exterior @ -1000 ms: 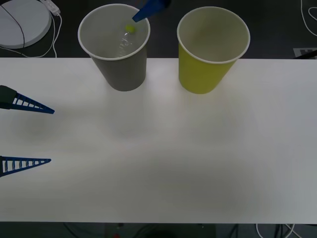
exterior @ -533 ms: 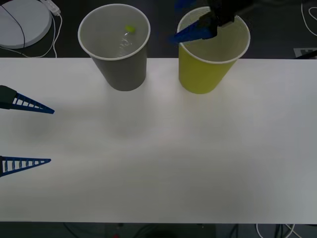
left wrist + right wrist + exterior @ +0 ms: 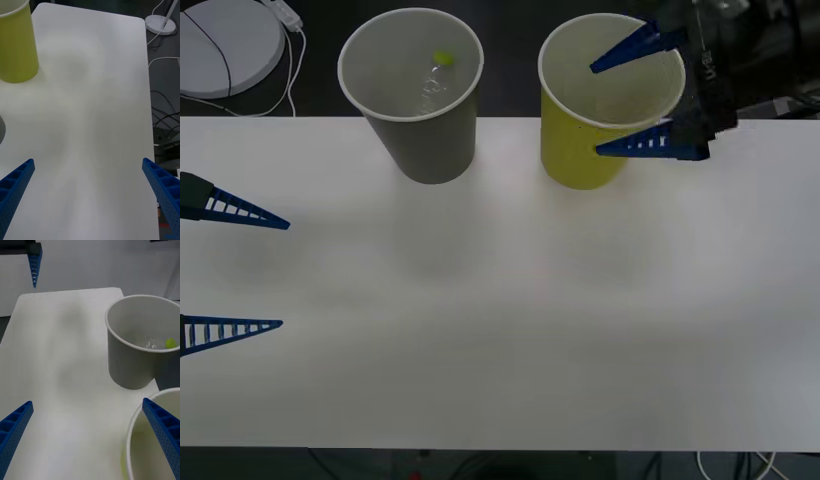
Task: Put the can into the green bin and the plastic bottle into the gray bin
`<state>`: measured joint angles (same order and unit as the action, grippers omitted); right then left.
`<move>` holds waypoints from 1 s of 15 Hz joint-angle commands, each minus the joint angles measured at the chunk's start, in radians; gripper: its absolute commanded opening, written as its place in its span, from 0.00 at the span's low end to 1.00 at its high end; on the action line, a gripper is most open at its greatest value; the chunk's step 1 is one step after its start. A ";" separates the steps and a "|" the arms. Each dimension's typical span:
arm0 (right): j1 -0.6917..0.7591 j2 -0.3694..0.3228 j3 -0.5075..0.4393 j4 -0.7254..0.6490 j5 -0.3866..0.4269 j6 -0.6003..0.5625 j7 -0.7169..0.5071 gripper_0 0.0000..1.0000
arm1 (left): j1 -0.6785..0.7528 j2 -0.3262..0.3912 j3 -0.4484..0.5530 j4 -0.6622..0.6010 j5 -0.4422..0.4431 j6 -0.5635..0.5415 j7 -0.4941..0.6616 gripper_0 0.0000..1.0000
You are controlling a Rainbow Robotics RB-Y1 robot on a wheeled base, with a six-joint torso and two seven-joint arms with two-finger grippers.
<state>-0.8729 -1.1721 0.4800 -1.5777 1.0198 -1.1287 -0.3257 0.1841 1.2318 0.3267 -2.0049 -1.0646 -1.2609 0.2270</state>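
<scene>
The gray bin [image 3: 430, 150] stands at the table's back, left of centre. Inside it lies the plastic bottle [image 3: 432, 82], clear with a lime-green cap; the right wrist view shows that gray bin [image 3: 129, 360] and the bottle [image 3: 169, 342] too. The green bin [image 3: 575, 160] stands to its right, its rim close under my right wrist [image 3: 131, 435]. My right gripper [image 3: 595, 111] hangs open over the green bin's mouth and right side, holding nothing. My left gripper [image 3: 285, 273] is parked open at the table's left edge. The can is out of view.
The white table [image 3: 500, 330] stretches bare in front of both bins. A white round base [image 3: 225, 40] with cables sits on the floor beyond the back left corner. More cables lie off the right edge [image 3: 805, 20].
My right gripper has swung from over the gray bin rightward to the green bin, staying open. The bottle stays in the gray bin. The left arm has not moved.
</scene>
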 commanded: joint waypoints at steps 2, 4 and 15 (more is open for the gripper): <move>0.210 -0.032 -0.156 -0.071 -0.004 -0.025 0.120 1.00 | 0.000 0.000 0.000 0.000 0.000 0.000 0.000 1.00; 0.315 -0.043 -0.228 -0.100 -0.007 -0.040 0.180 1.00 | 0.000 0.000 0.000 0.000 0.000 0.000 0.000 1.00; 0.824 -0.057 -0.569 -0.258 0.014 -0.043 0.257 1.00 | 0.000 0.000 0.000 0.000 0.000 0.000 0.000 1.00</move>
<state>-0.0718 -1.2287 -0.0728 -1.8317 1.0324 -1.1720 -0.0703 0.1841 1.2318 0.3267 -2.0049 -1.0646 -1.2609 0.2271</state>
